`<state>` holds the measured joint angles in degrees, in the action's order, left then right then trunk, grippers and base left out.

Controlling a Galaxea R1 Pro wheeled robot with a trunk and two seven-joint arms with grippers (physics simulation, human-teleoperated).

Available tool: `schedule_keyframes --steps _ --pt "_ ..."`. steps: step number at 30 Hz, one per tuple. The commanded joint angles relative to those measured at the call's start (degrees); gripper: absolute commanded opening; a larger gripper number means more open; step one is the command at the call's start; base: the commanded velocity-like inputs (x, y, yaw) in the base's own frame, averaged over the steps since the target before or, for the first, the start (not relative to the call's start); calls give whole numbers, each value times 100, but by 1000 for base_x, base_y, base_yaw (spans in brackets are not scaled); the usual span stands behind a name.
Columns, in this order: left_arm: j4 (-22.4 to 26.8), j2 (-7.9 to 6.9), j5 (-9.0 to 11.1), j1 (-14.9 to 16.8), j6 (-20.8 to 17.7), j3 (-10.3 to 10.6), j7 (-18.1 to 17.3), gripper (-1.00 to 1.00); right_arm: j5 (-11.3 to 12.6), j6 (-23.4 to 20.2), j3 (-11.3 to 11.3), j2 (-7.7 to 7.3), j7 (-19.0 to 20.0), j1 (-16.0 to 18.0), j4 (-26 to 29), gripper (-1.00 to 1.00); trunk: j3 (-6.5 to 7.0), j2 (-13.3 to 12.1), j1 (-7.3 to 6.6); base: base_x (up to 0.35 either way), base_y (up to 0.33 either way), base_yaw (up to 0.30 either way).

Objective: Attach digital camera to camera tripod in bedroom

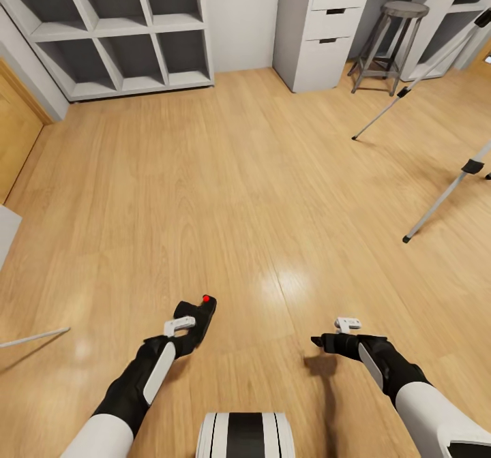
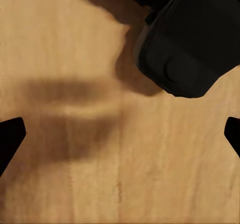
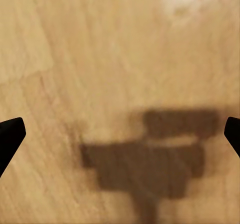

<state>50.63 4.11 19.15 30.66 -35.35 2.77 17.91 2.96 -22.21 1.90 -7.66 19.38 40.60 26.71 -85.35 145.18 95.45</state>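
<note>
The digital camera (image 1: 202, 310), small and black with a red dot on top, is on the wood floor at the tip of my left gripper (image 1: 189, 326). In the left wrist view the camera (image 2: 192, 39) sits beyond the fingertips (image 2: 10, 136), which stand wide apart, and its shadow falls on the floor. My right gripper (image 1: 322, 341) hovers low over the floor with nothing in it, its fingertips (image 3: 10, 134) spread wide. Two silver legs of the camera tripod (image 1: 443, 202) with black joints slant in at the right; its head is out of view.
White cube shelves (image 1: 116, 28) line the far left wall, with a white drawer unit (image 1: 320, 22) and a grey round stool (image 1: 395, 42) at the back right. A wooden panel (image 1: 13, 131) stands at the left, and a thin pale rod (image 1: 34, 337) lies low on the left.
</note>
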Motion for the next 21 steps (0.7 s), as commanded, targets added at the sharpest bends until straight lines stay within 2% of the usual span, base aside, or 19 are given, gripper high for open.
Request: schedule_keyframes --steps 1,4,5,6,8,10,11,12,21 --pt "-26 -7 27 1 18 46 41 100 30 -38 20 1 15 0 9 100 -4 1 -1 0 0 0" --pt "-122 -26 -68 1 115 142 -42 100 29 -27 23 -4 11 0 10 100 -4 1 -1 0 0 0" --pt "-293 -32 -611 1 522 788 -172 100 29 -25 26 -5 9 0 10 100 -4 1 -1 0 0 0" --pt "-381 -39 -790 1 715 1029 -312 100 29 -23 27 -6 7 0 10 100 -4 1 -1 0 0 0" --pt "-490 -49 -968 1 940 1274 -563 100 29 -19 28 -6 6 0 10 100 -4 1 -1 0 0 0" --pt "-550 -71 -1040 1 1036 1368 -740 100 29 -16 29 -7 5 0 8 100 -4 1 -1 0 0 0" --pt "-657 -132 -1128 1 1149 1466 -1059 100 29 -13 29 -7 5 0 8 100 -4 1 -1 0 0 0" --pt "-680 -146 -1141 1 1171 1480 -1121 100 29 -13 29 -7 5 0 7 100 -4 1 -1 0 0 0" --pt "-766 -225 -1203 1 1317 1538 -1347 100 29 -11 22 0 -3 0 3 100 -4 1 -1 0 0 0"
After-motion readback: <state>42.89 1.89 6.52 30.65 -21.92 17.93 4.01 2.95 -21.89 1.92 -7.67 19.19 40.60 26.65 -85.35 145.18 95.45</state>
